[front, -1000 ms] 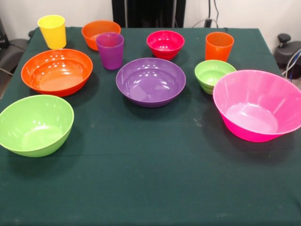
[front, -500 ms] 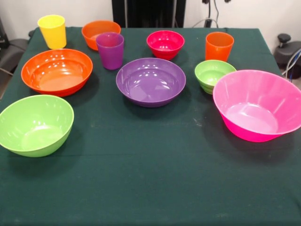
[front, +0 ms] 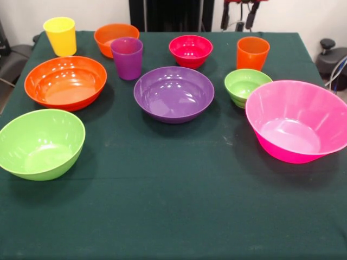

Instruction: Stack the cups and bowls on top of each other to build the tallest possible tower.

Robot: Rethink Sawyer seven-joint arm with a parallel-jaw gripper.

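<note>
Seven bowls: pink [front: 297,120], lime [front: 40,143], big orange [front: 65,82], purple [front: 173,93], red-magenta [front: 190,51], small orange [front: 115,37], small green [front: 246,85]. Three cups: yellow [front: 60,36], purple [front: 127,57], orange [front: 252,53].

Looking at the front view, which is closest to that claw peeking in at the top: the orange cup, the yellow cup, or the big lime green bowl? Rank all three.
1. The orange plastic cup, just below the gripper, far right.
2. The yellow plastic cup, far left corner.
3. The large lime green plastic bowl, near left.
</note>
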